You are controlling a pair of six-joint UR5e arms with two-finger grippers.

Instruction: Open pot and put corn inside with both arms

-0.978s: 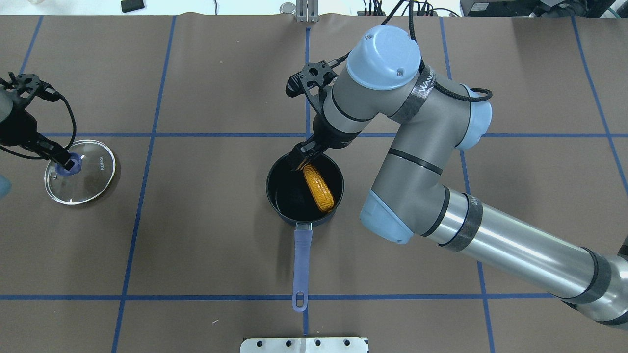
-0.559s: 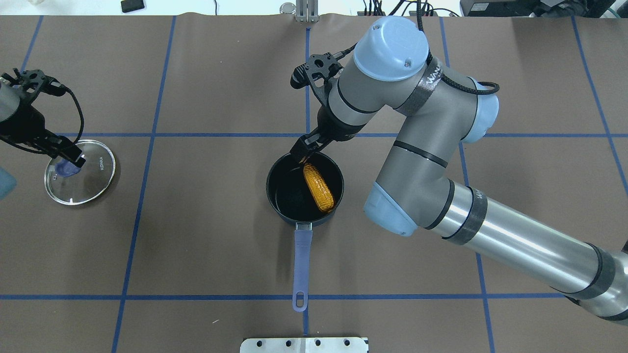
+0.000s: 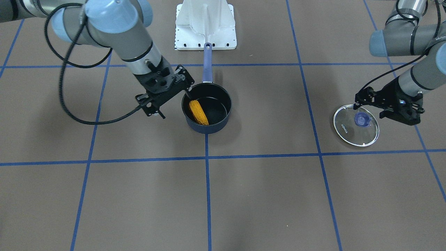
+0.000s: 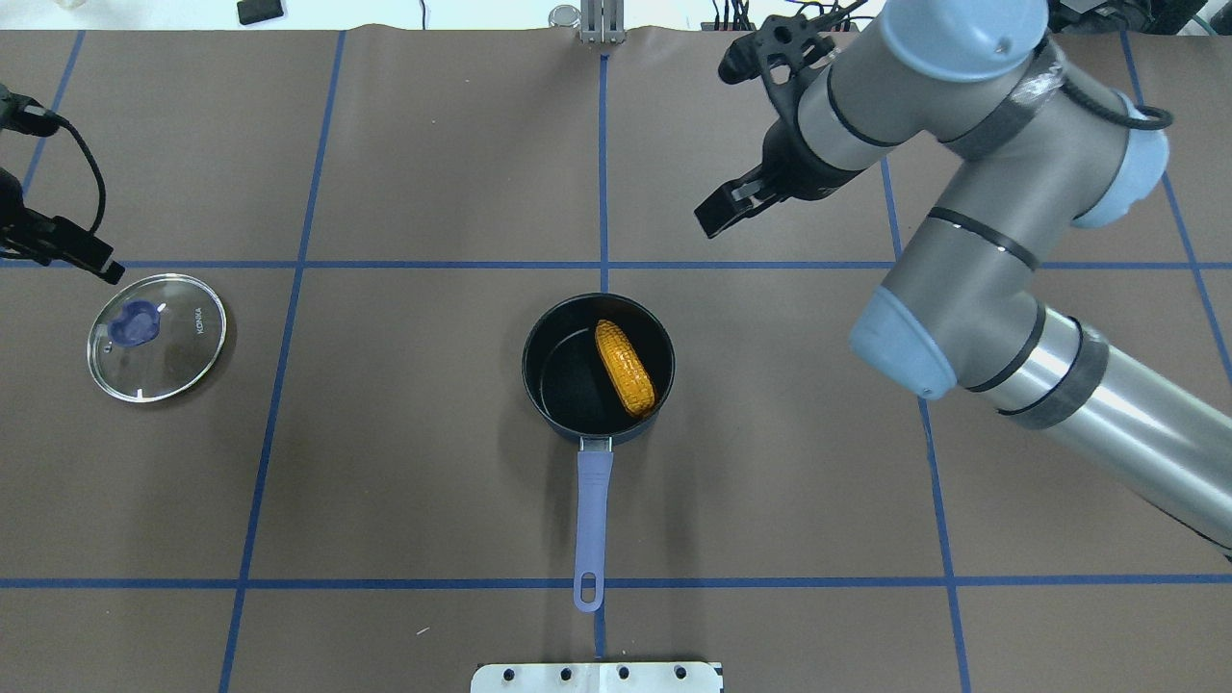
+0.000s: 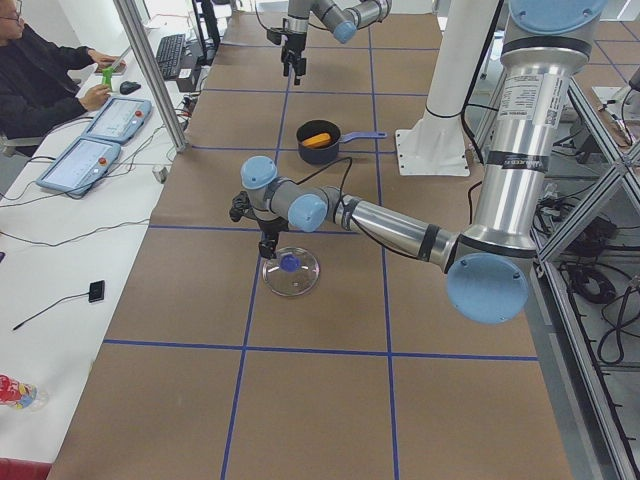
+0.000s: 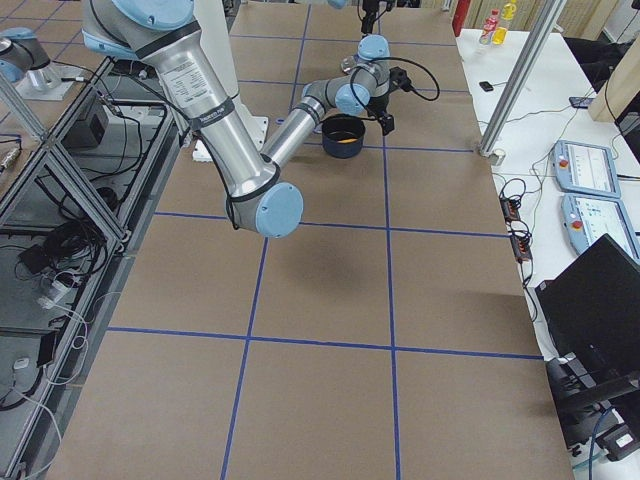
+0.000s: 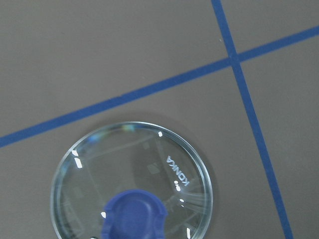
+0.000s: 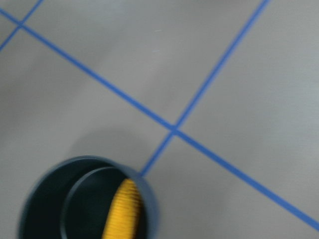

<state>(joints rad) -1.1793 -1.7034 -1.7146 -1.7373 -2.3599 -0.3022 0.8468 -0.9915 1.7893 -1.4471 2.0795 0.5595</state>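
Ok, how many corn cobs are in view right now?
1. The corn lies in the pot, along its right side in the overhead view. The right arm covers part of the table, so another could be hidden.

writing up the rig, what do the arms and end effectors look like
The right arm and left arm are grey tubes with light blue joint caps. The right has a shiny silver section, black bands and white lettering on a dark strap. Black cables run to each wrist. The right end effector and left end effector are black.
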